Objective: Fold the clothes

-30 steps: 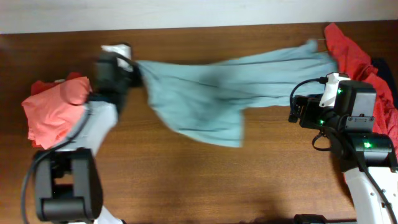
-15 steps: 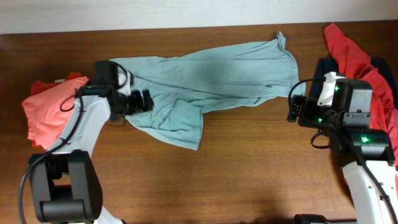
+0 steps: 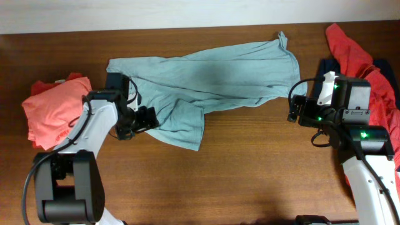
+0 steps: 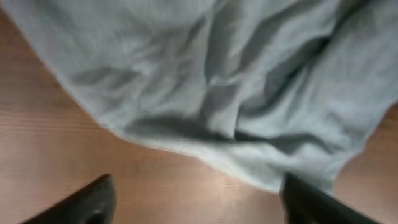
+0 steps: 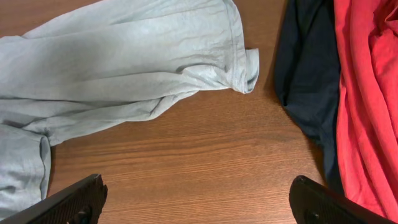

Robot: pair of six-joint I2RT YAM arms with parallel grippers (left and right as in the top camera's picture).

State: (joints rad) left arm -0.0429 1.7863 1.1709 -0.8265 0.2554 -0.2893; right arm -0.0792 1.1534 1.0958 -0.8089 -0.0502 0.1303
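Note:
The pale grey-blue T-shirt [image 3: 206, 81] lies slack and wrinkled across the far half of the table, with one flap [image 3: 184, 128] reaching toward the near side. My left gripper [image 3: 139, 124] hovers open at the shirt's lower left edge. In the left wrist view the shirt [image 4: 205, 81] fills the top, and only wood shows between the left gripper's [image 4: 199, 208] fingers. My right gripper [image 3: 292, 110] stands open just off the shirt's right end. In the right wrist view it [image 5: 199, 205] has nothing in it, over bare wood below the shirt [image 5: 124, 62].
A folded coral-red garment [image 3: 53, 112] sits at the left edge beside my left arm. At the far right a coral-red garment [image 3: 356, 53] lies over a navy one [image 3: 381, 67]. The right wrist view shows the navy one [image 5: 308, 74] and the red one [image 5: 367, 93].
The left gripper has let go of the shirt's left end and moved toward the near side. The shirt, stretched before, has dropped flat, its right end pulled away from the red pile.

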